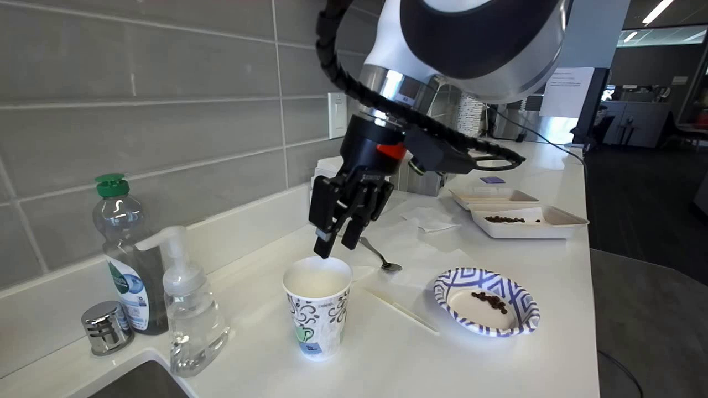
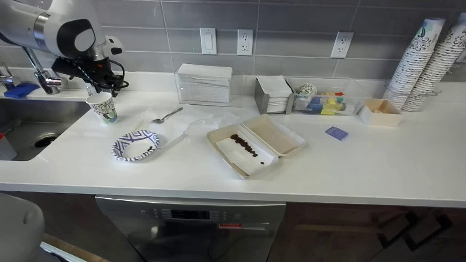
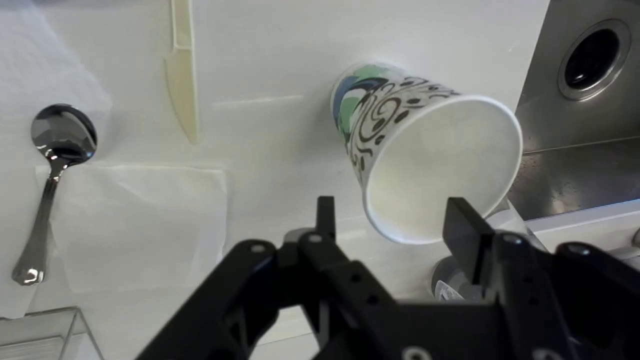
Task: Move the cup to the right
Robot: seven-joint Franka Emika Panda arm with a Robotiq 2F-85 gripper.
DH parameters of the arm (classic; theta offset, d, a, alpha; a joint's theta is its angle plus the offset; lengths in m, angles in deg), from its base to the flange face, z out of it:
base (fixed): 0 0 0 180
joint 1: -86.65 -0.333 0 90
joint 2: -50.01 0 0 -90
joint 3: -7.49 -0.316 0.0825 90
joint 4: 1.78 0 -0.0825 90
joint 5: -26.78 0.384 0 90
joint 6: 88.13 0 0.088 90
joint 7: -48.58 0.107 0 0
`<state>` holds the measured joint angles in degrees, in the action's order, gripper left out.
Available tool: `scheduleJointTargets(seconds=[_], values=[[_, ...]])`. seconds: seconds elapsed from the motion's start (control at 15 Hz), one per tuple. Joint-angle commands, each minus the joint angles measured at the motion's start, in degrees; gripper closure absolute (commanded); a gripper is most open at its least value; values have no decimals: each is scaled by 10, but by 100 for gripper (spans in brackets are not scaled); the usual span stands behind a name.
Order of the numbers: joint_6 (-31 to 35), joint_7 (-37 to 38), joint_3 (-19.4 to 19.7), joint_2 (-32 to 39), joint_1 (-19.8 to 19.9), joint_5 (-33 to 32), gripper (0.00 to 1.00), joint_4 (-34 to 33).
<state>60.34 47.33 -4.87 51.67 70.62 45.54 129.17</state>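
Note:
The white paper cup with a printed pattern stands upright on the counter near the sink corner, in both exterior views [image 1: 319,329] [image 2: 104,109]. In the wrist view the cup [image 3: 382,112] shows its open rim toward the camera, with a bare pale inside. My gripper [image 1: 336,246] is open and empty, with its fingertips just above and behind the cup's rim in an exterior view. In the wrist view the gripper [image 3: 390,202] has its right finger overlapping the rim and its left finger beside it. Contact with the cup does not show.
A soap pump bottle [image 1: 191,315] and a dish soap bottle [image 1: 133,265] stand beside the cup. The sink [image 2: 36,105] is close by. A patterned paper plate [image 2: 120,149], a spoon [image 3: 47,210], a pale knife [image 3: 182,90] and an open takeout box [image 2: 233,160] lie on the counter.

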Motion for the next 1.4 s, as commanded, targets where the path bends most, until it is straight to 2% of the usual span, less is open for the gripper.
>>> scheduleJointTargets(seconds=[0.0,0.07,0.27,0.33,0.4,0.53,0.8,1.0,1.33], values=[[-23,1,-12,42,8,12,53,-34],[-24,3,-13,49,9,12,50,-37],[-35,19,-14,66,11,-4,59,-40],[-38,21,-15,71,11,-5,67,-41],[-42,26,-14,74,11,-10,82,-40],[-46,47,-11,73,8,-29,98,-38],[-65,130,-4,29,1,-88,100,-17],[-107,202,-2,-32,6,-110,99,6],[-146,289,17,-170,47,-87,99,76]])
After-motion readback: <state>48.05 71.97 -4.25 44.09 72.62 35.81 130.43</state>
